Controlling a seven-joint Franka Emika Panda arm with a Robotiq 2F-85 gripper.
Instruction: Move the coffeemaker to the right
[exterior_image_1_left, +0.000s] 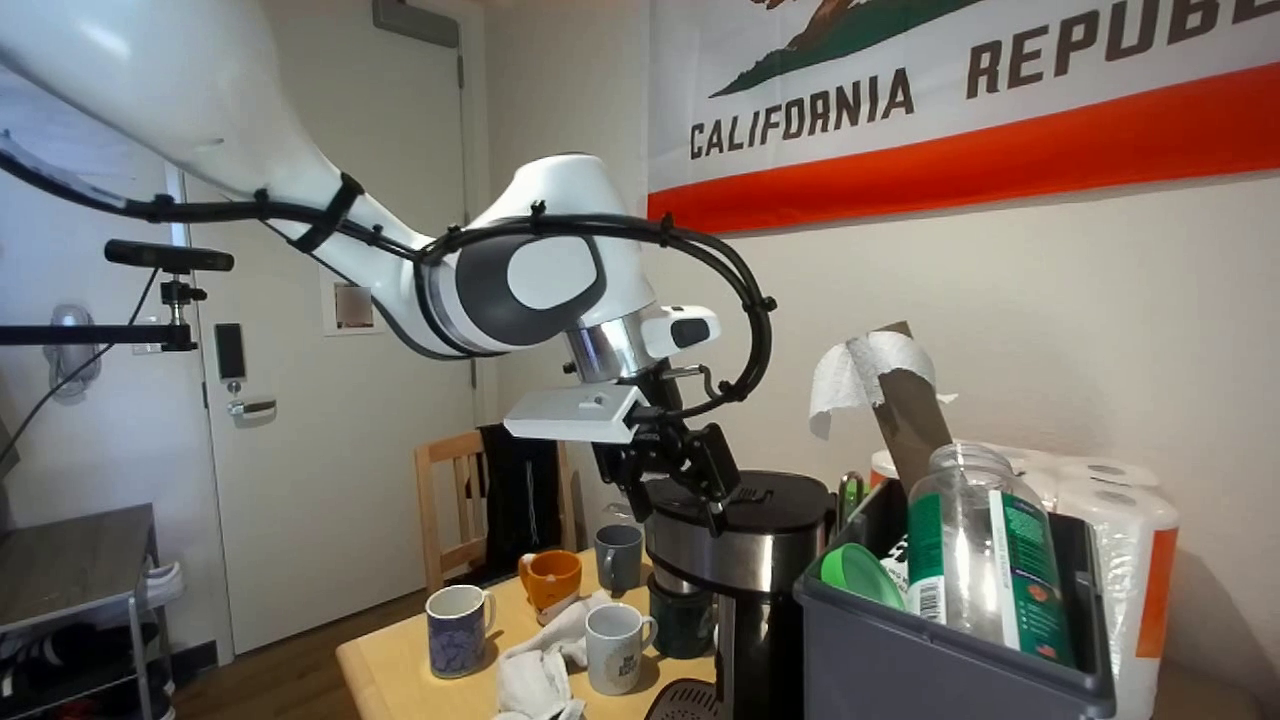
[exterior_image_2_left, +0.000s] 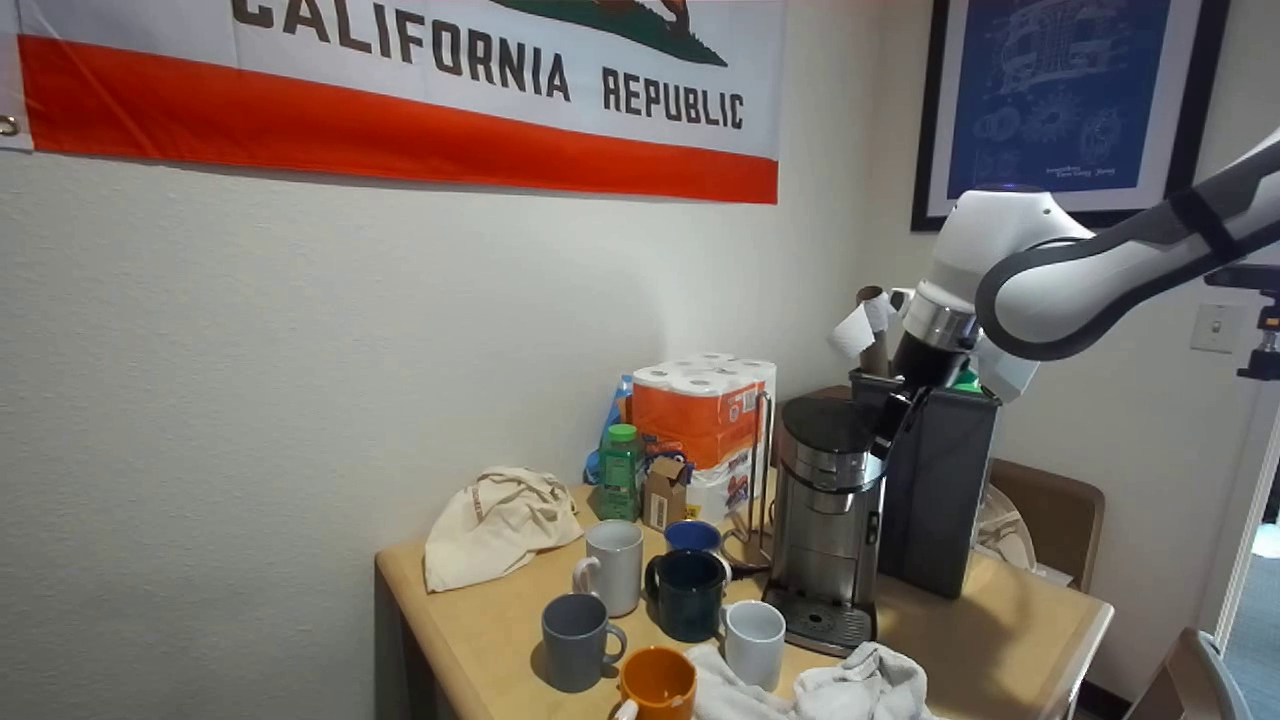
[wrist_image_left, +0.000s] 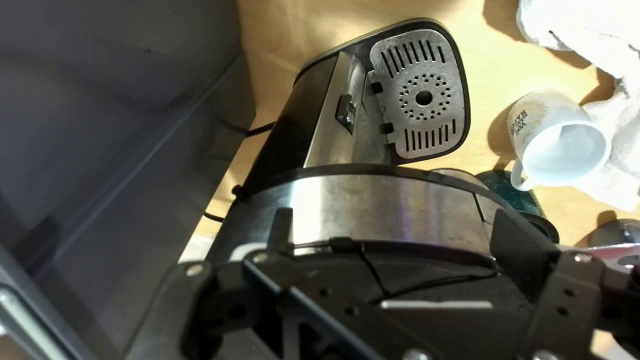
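The coffeemaker (exterior_image_2_left: 828, 500) stands upright on the table, black and silver, with a dark round lid. It also shows in an exterior view (exterior_image_1_left: 765, 560). In the wrist view its silver rim (wrist_image_left: 380, 210) lies under my gripper and its perforated drip tray (wrist_image_left: 424, 97) is beyond. My gripper (wrist_image_left: 395, 220) has its two fingers wide apart over the lid's edge, with nothing clamped between them. In both exterior views the gripper (exterior_image_1_left: 680, 512) is tilted down at the top of the coffeemaker, fingertips (exterior_image_2_left: 884, 445) near its rim. Whether they touch it I cannot tell.
A tall grey bin (exterior_image_2_left: 935, 490) stands close beside the coffeemaker. Several mugs stand on its other side, including a white mug (wrist_image_left: 560, 140) and a dark green mug (exterior_image_2_left: 690, 595). A white cloth (exterior_image_2_left: 865, 685) lies in front. A paper towel holder (exterior_image_2_left: 762, 480) stands behind.
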